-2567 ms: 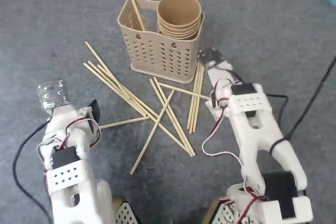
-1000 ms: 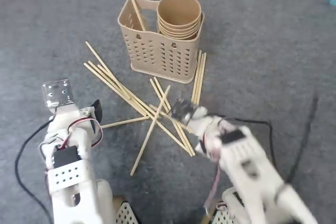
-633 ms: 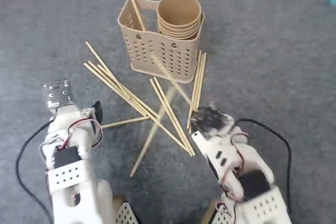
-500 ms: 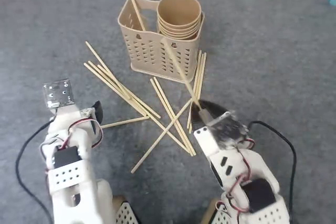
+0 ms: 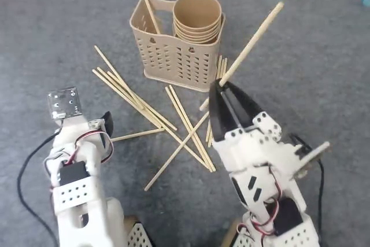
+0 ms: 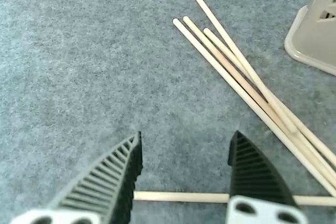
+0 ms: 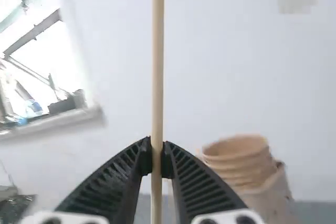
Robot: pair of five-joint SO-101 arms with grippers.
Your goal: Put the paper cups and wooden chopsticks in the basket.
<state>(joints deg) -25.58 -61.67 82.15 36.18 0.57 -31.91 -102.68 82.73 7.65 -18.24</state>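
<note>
Right wrist view: right gripper (image 7: 156, 156), black jaws clamped tight on one pale wooden chopstick (image 7: 157, 51). High view: that stick slants toward the upper right, beside the beige perforated plastic basket (image 5: 167, 56) at upper centre, which holds stacked brown paper cups (image 5: 198, 10). Recommended: bring the tip over the basket's cup-free left side, lower, then release. Left gripper (image 6: 186, 135): spread wide, empty, over the grey table (image 6: 79, 51) at lower left.

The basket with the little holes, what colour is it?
The basket is beige, close to the paper cups inside it; best in the high view.
</note>
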